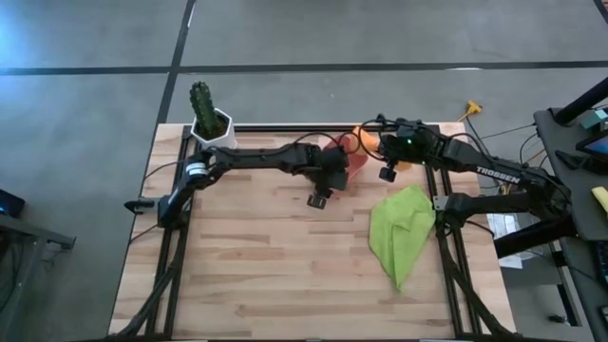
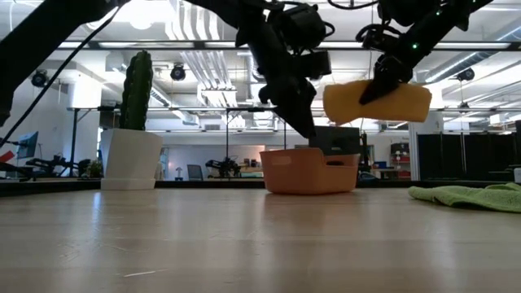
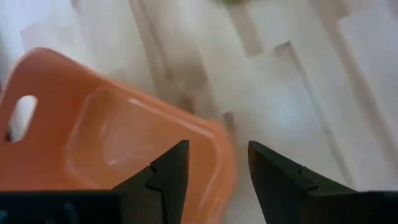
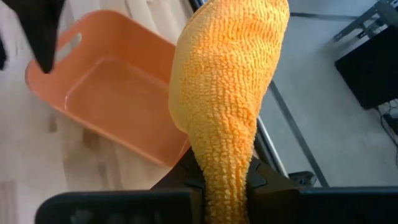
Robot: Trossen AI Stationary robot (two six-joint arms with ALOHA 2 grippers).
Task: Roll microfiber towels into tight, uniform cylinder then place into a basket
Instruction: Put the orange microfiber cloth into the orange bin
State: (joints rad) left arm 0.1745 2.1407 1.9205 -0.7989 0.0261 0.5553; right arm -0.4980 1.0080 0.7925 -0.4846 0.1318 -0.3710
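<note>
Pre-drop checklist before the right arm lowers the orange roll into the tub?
1. Right gripper holding the orange towel: ok, jaws shut on the roll.
2. Roll tight and uniform: cannot tell; it looks compact in the low view.
3. Basket empty: ok.
4. Roll over the basket: not ok, it hangs above and beside the rim.
5. Left gripper out of the drop path: not ok, jaws open at the basket's edge.
6. Green towel rolled: not ok, crumpled on the table.
</note>
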